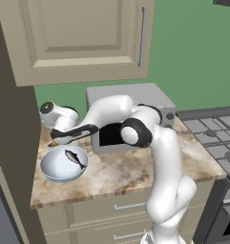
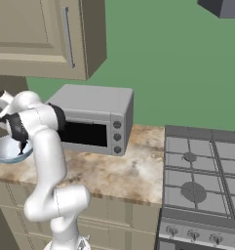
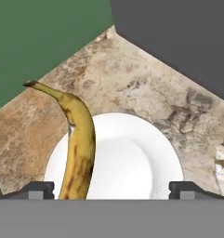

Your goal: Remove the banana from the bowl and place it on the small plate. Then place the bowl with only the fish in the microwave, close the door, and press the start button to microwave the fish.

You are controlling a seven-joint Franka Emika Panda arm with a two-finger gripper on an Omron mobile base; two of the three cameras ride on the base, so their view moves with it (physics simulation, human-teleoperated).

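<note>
Two dark fingertips (image 3: 39,190) stand wide apart at the bottom of the hand view, so the end effector (image 3: 111,191) is fully open and grips nothing. Between the tips, toward the left one, lies the banana (image 3: 78,148), its body across the left part of the small plate (image 3: 132,162) and its stem end reaching past the rim over the marbled desk (image 3: 146,79). The release appears complete, though whether the fruit is fully settled cannot be told. A good finish to this step, by judgement, is a straight retreat away from the plate, with the fingers kept wide so neither tip drags the banana off the rim. In the left base view the end effector (image 1: 53,141) hangs just behind the bowl (image 1: 57,172), which holds the fish (image 1: 75,158) alone. The bowl sits near the front left of the desk, beside the silver box oven (image 1: 130,112). The next reach should clear the bowl's near rim.
</note>
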